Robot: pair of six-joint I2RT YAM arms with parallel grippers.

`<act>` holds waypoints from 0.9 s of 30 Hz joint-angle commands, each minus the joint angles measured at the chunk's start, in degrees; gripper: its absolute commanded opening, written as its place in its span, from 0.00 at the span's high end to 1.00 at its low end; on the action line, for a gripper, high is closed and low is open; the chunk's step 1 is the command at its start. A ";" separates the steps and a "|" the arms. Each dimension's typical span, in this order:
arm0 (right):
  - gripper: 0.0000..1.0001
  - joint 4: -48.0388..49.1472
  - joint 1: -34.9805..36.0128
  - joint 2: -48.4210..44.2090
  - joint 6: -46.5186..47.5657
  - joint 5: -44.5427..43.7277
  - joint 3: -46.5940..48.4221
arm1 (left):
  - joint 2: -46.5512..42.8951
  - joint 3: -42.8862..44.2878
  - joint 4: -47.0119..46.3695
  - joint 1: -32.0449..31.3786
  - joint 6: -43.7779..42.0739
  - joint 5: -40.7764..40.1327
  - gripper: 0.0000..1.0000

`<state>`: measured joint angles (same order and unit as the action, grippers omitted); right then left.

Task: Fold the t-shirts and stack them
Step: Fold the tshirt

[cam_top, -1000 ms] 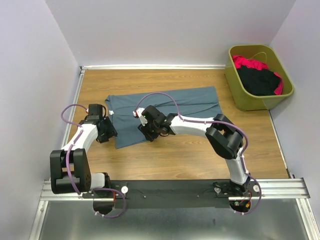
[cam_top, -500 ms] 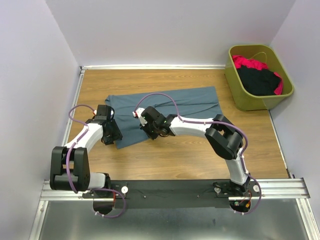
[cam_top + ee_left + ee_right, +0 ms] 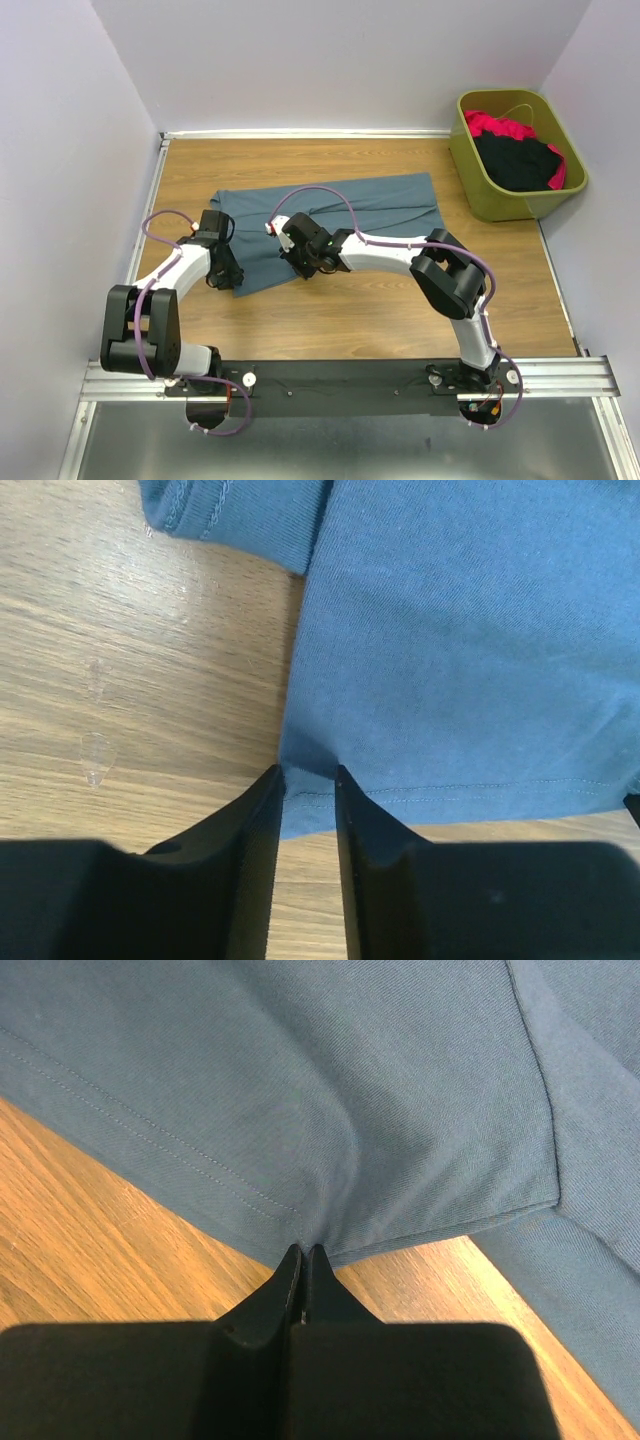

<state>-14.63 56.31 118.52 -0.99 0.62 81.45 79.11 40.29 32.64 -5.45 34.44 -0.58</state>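
The olive bin (image 3: 497, 203) blocks the far right corner of the table (image 3: 350, 310).

Wood-grain tabletop (image 3: 350, 310), surface flat, with pale walls at the far, left and right sides. One slate-blue t-shirt (image 3: 370, 205) lies spread on it, left of centre. One olive-green bin (image 3: 490, 200) stands in the far right corner, apart from the t-shirt.
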 commanded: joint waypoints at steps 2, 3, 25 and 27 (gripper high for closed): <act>0.98 0.48 0.55 -1.45 -0.76 1.05 -0.06 | 2.45 -0.57 -0.47 -0.87 0.90 -1.79 0.77; 0.98 0.57 0.46 -1.45 -0.85 1.13 -0.06 | 2.80 -0.48 -0.56 -0.96 0.81 -1.88 0.80; 0.99 0.40 -3.22 -0.66 -1.12 -12.92 10.92 | 8.95 26.57 -5.13 0.27 -6.83 -2.85 1.00; 0.99 0.39 -4.37 0.74 -0.42 -14.32 13.28 | 11.14 29.47 -6.71 0.53 -7.54 -2.67 1.00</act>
<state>-14.70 53.74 117.58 -1.65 -8.58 90.61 87.39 65.82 28.80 -5.48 29.26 -2.83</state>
